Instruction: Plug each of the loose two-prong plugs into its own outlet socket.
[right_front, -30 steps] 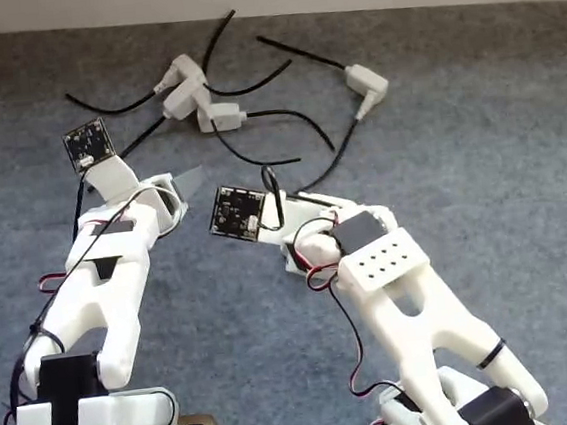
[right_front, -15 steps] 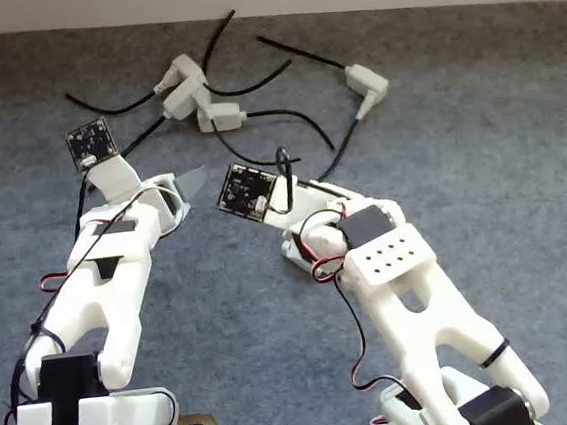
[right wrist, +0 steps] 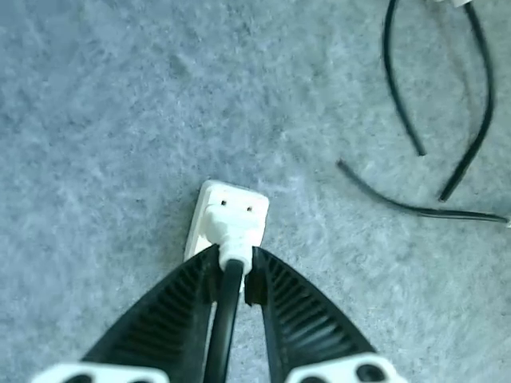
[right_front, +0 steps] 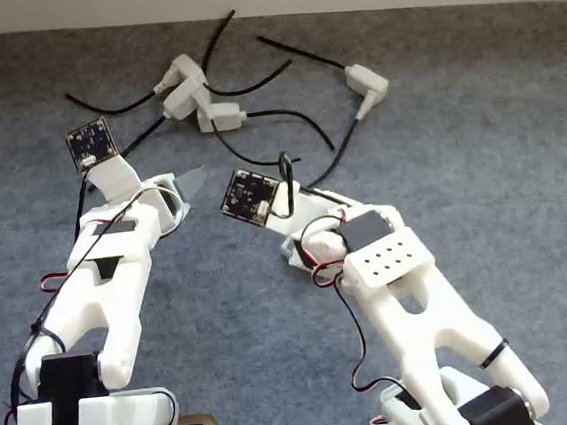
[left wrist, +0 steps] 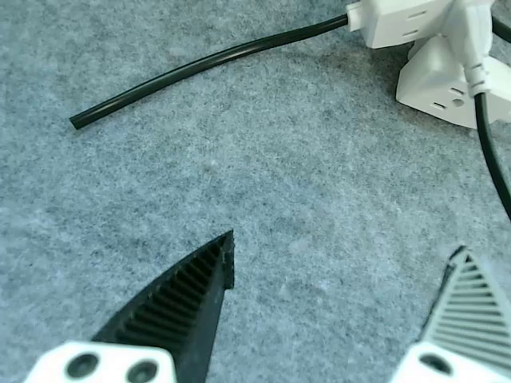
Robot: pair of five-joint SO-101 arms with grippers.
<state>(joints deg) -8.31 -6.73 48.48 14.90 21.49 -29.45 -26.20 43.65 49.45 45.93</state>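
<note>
Fingers of the right hand [right wrist: 231,271] are shut tight on a white plug [right wrist: 232,231] with a black cord [right wrist: 223,311], and the plug is pressed against a white outlet block [right wrist: 236,194] that lies on the grey desk [right wrist: 96,120]. The left hand [left wrist: 345,243] is held wide open with nothing in it, above the desk, near a bunch of white outlet blocks [left wrist: 435,76] with black cords [left wrist: 200,64].
</note>
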